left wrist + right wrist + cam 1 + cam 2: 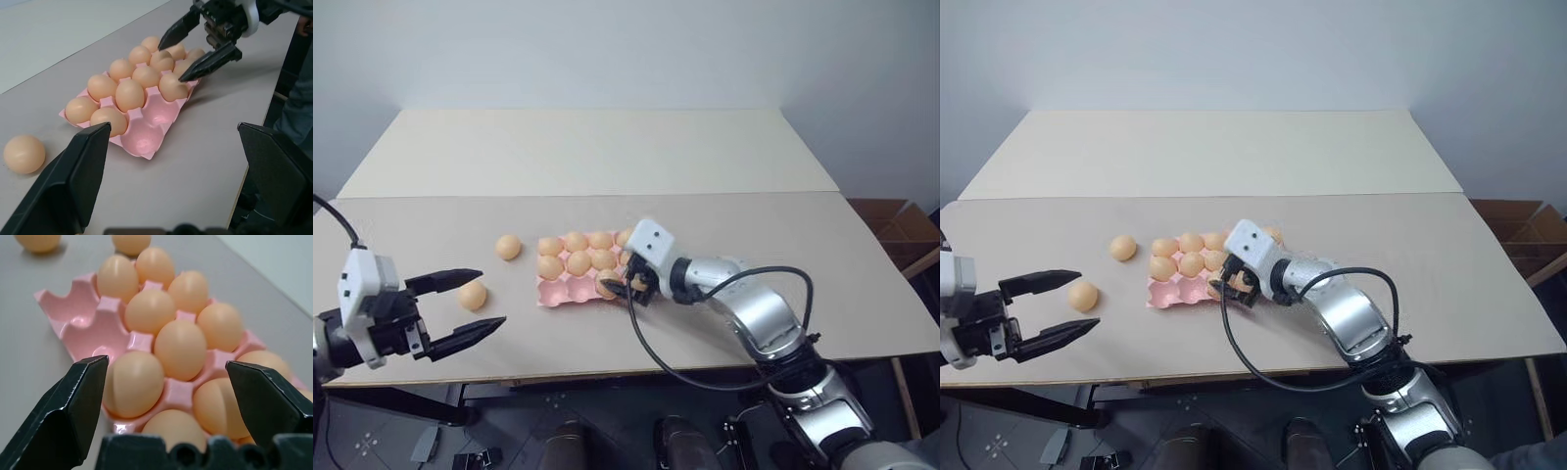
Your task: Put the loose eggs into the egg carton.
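The pink egg carton (553,294) lies on the table near the front edge. Most of its cups hold eggs (180,348); two cups (146,139) at its left end are bare. Two loose eggs rest on the table left of it, one (508,247) farther back and one (472,295) nearer. My right gripper (619,274) hovers open over the carton's right end, its fingers (80,396) spread above seated eggs and gripping none. My left gripper (491,299) is open by the nearer loose egg (23,153), pointing toward the carton.
A second, paler tabletop (597,147) adjoins the table at the back. The right arm's black cable (651,357) loops over the table's front edge. A brown cardboard box (901,230) stands beyond the right edge. Bare table stretches right of the carton.
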Controlling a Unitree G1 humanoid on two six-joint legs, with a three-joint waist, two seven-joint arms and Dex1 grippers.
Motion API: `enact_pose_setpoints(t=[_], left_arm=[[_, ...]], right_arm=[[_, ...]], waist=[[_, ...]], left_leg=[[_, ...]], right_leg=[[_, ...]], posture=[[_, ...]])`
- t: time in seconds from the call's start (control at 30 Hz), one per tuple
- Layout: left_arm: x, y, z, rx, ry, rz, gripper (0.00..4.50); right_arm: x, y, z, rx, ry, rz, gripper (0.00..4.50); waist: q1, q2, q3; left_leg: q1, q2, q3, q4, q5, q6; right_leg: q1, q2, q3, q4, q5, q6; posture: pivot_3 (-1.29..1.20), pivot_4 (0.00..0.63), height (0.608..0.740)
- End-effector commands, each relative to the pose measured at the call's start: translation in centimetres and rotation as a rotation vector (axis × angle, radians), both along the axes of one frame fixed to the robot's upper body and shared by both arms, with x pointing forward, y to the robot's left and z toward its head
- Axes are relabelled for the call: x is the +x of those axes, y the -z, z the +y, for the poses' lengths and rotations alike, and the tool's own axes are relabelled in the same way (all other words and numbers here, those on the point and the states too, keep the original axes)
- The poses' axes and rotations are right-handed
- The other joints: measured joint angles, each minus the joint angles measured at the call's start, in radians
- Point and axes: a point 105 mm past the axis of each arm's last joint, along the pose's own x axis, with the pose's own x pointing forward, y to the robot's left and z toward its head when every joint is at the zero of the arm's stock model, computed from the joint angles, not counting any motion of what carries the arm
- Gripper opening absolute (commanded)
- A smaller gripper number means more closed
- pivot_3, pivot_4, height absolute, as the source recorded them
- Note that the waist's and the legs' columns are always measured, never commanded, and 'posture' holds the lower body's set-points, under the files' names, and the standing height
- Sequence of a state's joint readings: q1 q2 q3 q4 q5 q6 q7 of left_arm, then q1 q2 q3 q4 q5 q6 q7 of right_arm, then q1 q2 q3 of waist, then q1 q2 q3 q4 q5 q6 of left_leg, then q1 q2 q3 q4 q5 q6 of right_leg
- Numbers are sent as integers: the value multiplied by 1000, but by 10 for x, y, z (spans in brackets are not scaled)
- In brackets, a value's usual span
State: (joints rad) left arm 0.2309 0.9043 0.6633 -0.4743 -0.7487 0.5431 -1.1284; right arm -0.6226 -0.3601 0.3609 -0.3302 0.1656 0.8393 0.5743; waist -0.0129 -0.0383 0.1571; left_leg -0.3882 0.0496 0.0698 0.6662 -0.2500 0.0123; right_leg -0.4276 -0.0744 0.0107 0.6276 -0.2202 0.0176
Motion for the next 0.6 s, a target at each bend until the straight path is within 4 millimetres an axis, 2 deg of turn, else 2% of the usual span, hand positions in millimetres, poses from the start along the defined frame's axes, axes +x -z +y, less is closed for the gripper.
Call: enact_pose_setpoints(t=[0.03,0.17,0.3,0.4,0.5,0.6], left_arm=[[1,-8,0,16,16,-37,4500],[1,-11,7,-9,-13,-50,4500],[-6,-8,19,-18,-52,-49,4500],[-19,-4,28,-44,-98,-22,4500],[-29,4,30,-47,-121,9,4500],[-32,9,29,-56,-138,17,4500]], right_arm=[[-6,-33,-24,65,0,-83,4478],[-15,-42,-70,111,14,-67,4478],[-33,-38,-115,91,-32,-64,4478],[-49,-30,-143,61,-94,-36,4478],[-58,-21,-159,27,-107,-1,4478],[-59,-18,-161,30,-107,4,4478]], waist=[[1,0,0],[5,0,0],[2,0,0],[-6,0,0],[-7,0,0],[-3,0,0]], left_leg=[[0,0,0,0,0,0],[-1,0,0,0,0,0],[-1,0,0,-1,0,0],[1,0,0,-3,0,0],[3,0,0,-3,0,0],[5,1,0,-3,0,0]], right_leg=[[0,0,0,0,0,0],[1,-1,-1,-2,0,0],[1,-1,-1,-4,0,0],[2,0,0,-4,-1,1],[2,0,0,-3,-2,1],[4,0,1,-2,-8,1]], posture=[[0,150,740],[0,150,740],[0,150,740],[0,150,740],[0,150,740],[0,150,740]])
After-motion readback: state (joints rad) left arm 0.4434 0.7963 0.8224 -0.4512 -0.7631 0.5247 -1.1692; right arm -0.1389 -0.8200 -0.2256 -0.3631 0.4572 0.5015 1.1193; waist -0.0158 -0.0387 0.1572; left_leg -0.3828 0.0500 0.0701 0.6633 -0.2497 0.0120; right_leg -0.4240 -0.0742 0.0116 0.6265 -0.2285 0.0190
